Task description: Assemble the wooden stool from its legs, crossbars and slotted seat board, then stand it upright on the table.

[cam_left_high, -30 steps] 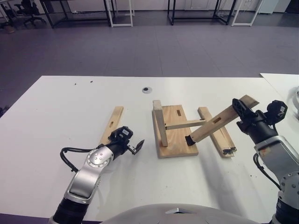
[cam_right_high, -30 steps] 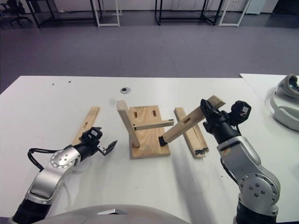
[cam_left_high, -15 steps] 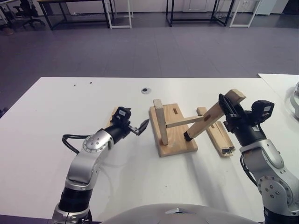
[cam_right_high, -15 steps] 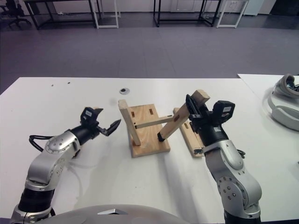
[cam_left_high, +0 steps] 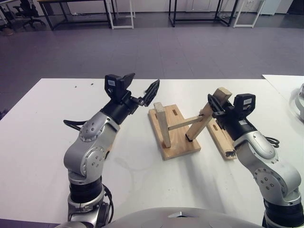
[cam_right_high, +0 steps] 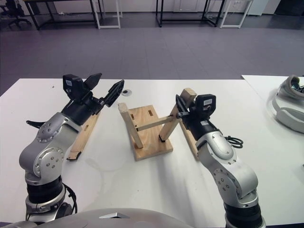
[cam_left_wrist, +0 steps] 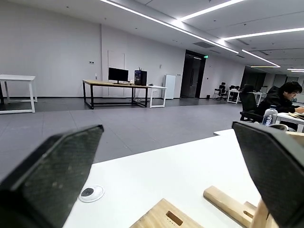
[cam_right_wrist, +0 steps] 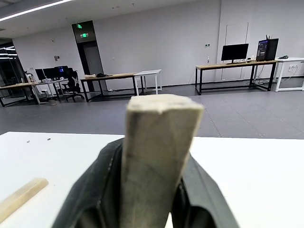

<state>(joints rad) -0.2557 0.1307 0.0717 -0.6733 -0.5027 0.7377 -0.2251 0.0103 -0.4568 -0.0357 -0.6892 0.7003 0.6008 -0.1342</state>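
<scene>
The slotted seat board is found lying flat near the middle of the counter, with a first leg standing upright on it and a crossbar running from that leg to a second leg. The second leg is leaned over, its lower end resting on the board. The step in hand is judged to be the seating of this second leg. For that to be done well, the foot should be kept over its slot, the leg brought upright without the crossbar being pulled from its joint, and the first leg steadied if it rocks. The right tool is clamped on the second leg close to its top end. The left tool is held above the counter beside the board, spread wide, with nothing gripped or touched. A spare leg lies just beside the board, and a further leg lies beneath the left arm.
</scene>
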